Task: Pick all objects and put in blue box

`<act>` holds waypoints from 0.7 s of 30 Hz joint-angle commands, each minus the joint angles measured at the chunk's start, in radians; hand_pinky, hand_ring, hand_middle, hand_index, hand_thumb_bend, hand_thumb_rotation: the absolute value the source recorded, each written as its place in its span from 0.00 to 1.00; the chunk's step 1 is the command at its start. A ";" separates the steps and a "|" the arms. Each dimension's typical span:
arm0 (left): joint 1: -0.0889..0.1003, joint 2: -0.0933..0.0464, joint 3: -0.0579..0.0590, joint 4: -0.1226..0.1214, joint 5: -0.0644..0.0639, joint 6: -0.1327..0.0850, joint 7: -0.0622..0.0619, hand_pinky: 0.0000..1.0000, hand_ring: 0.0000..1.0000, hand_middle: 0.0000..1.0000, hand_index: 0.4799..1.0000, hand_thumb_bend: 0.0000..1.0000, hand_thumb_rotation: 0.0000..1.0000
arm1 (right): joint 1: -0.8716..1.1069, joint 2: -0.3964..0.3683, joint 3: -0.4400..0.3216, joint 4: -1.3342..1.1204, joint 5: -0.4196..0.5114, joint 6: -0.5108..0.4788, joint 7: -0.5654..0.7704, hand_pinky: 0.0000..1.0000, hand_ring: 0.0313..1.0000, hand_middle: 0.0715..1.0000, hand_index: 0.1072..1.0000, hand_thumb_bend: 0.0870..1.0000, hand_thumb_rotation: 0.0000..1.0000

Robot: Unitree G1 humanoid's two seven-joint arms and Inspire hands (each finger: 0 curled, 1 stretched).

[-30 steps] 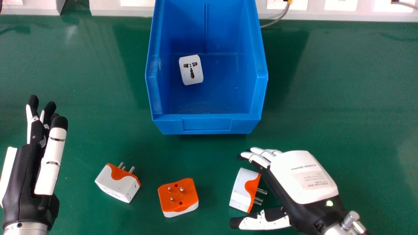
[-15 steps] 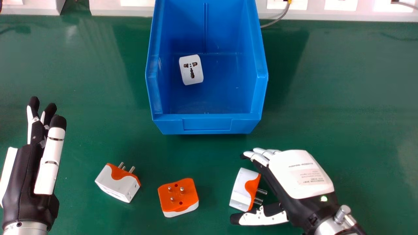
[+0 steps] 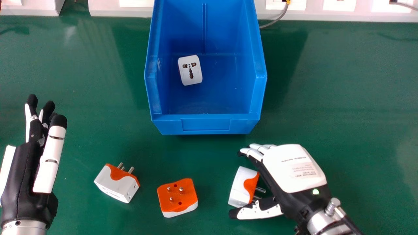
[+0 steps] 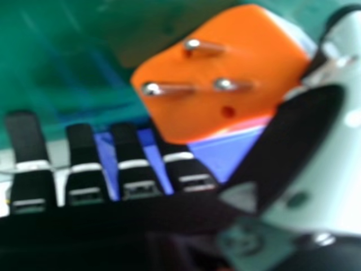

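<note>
My right hand (image 3: 290,169) is open around the rightmost white and orange plug adapter (image 3: 240,187), fingers on its far side and thumb at its near end. In the right hand view that adapter (image 4: 225,68) shows its orange pin face between the fingers and thumb of the right hand (image 4: 135,169). An orange-faced adapter (image 3: 177,196) lies pins up at the middle, and a third adapter (image 3: 117,183) rests on its side farther left. The blue box (image 3: 205,124) holds a white adapter (image 3: 190,70). At the left edge my left hand (image 3: 26,176) is open and empty.
The green table (image 3: 343,98) extends around the box. A white trunking strip with panels (image 3: 320,14) runs along the far edge, and a grey cable (image 3: 277,19) hangs beside the box's back right.
My right hand has shifted slightly away from the near edge and leftward, its thumb now overlapping the adapter's near end. The left hand has hardly moved.
</note>
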 commanded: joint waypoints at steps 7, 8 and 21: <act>-0.009 0.009 0.007 -0.025 0.001 0.002 0.012 1.00 1.00 1.00 1.00 0.40 0.85 | -0.032 0.007 0.035 0.129 0.014 0.000 -0.057 0.62 0.69 0.70 0.67 0.59 0.41; -0.011 0.010 0.006 -0.026 0.000 0.005 0.012 1.00 1.00 1.00 1.00 0.39 0.85 | -0.037 0.012 0.032 0.146 0.031 -0.010 -0.074 0.53 0.59 0.61 0.57 0.54 0.30; -0.014 0.015 0.011 -0.024 -0.005 0.017 0.005 1.00 1.00 1.00 1.00 0.40 0.85 | -0.045 0.006 0.026 0.110 0.163 0.020 0.051 0.13 0.16 0.20 0.41 0.44 0.16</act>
